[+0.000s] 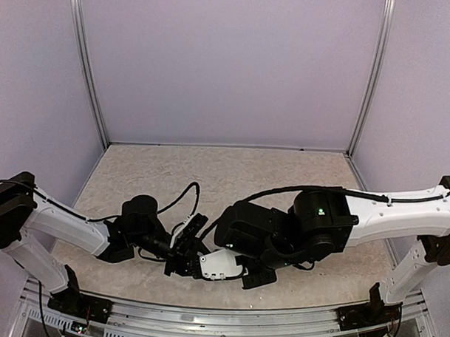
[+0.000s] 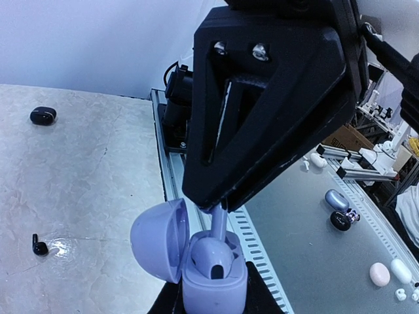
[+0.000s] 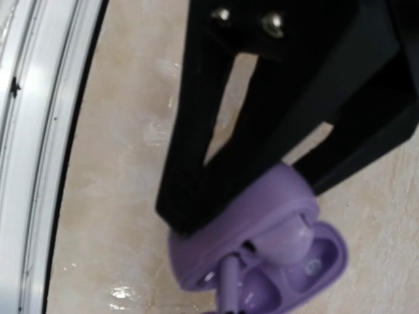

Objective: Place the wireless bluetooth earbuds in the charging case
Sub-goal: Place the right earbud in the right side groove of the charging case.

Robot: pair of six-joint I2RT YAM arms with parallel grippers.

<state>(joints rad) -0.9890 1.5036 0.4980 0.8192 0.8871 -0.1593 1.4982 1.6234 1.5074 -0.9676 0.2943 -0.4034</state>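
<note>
A purple charging case [image 2: 213, 284] with its lid [image 2: 157, 239] swung open is held upright in my left gripper [image 2: 215, 294], which is shut on its base. My right gripper [image 2: 219, 204] is shut on the head of a purple earbud [image 2: 213, 252], whose stem points into a socket of the case. In the right wrist view the case [image 3: 262, 209] lies under the left gripper's black fingers [image 3: 216, 131], and the earbud's stem [image 3: 229, 284] runs down to my right gripper [image 3: 226, 310] at the frame's bottom edge. In the top view both grippers [image 1: 196, 258] meet near the table's front; the case is hidden.
A black earbud [image 2: 39, 245] lies on the beige table at the left. A closed black case [image 2: 42, 115] sits farther back. The metal rail [image 2: 171, 176] marks the table's near edge. Beyond it, a grey surface holds small pale objects [image 2: 380, 273].
</note>
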